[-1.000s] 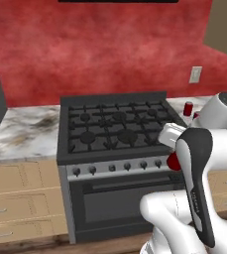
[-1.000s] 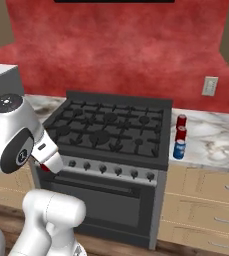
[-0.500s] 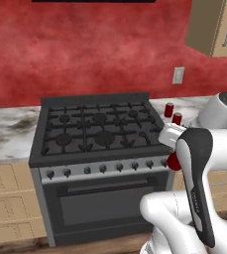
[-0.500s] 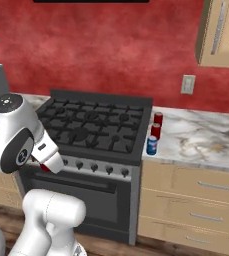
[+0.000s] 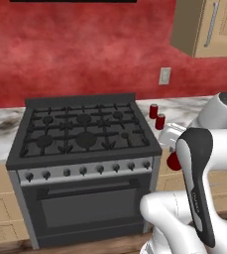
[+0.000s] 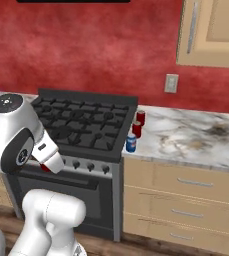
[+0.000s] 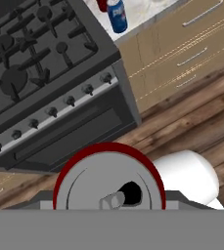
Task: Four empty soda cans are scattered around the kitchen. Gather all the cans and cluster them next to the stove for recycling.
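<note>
Tool (image 7: pixel 108 207) closed around a red soda can (image 7: pixel 108 183), silver top with pull tab facing the hand camera, held low in front of the range above the wood floor (image 7: pixel 191 127). From the left base camera the same red can (image 5: pixel 173 161) peeks out beside the white arm, just off the stove's front right corner. Black gas stove (image 6: pixel 86 125) with dark grates and a row of grey knobs (image 5: pixel 83 171) sits between marble worktop sections. On the worktop (image 6: pixel 196 135) just right of the stove: two red cans (image 6: pixel 140 117) (image 6: pixel 136 129) and a blue can with white band (image 6: pixel 131 142), lined up close together near the stove edge, blue one nearest the front. Red wall behind, outlet (image 6: pixel 171 83) above the worktop, tan upper cabinet (image 6: pixel 211 30), tan drawers (image 6: pixel 186 190) below.
</note>
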You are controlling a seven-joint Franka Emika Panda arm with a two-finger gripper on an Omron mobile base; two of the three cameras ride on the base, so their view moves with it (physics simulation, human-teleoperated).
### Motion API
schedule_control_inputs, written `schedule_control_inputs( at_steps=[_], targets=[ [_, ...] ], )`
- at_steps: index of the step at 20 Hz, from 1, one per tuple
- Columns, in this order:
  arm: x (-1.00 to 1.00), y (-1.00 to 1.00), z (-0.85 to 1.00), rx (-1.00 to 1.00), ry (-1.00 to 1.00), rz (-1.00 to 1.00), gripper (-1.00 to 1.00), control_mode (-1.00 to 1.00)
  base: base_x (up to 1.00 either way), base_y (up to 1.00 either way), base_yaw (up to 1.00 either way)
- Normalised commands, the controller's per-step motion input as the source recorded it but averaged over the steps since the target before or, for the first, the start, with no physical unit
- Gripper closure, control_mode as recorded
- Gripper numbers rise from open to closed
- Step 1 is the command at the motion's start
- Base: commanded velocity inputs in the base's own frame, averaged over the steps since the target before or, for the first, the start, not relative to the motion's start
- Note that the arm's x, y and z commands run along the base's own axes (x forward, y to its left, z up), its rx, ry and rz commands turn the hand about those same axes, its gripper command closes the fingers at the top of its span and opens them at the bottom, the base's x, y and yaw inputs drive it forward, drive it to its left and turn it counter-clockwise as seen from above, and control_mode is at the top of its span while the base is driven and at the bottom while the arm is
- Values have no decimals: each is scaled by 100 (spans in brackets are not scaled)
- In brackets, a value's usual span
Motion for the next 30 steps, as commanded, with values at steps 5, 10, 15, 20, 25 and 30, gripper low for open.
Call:
schedule_control_inputs(
  at_steps=[5, 10, 15, 20, 25, 30],
  targets=[
    [0, 0, 0, 0, 0, 0, 100, 100, 0, -46, 0],
    [0, 0, 0, 0, 0, 0, 100, 100, 0, -45, 0],
    [0, 0, 0, 0, 0, 0, 100, 100, 0, -49, 0],
    [0, 0, 0, 0, 0, 0, 100, 100, 0, -52, 0],
    [0, 0, 0, 0, 0, 0, 100, 100, 0, -53, 0],
    [0, 0, 0, 0, 0, 0, 100, 100, 4, -44, 0]
  ],
)
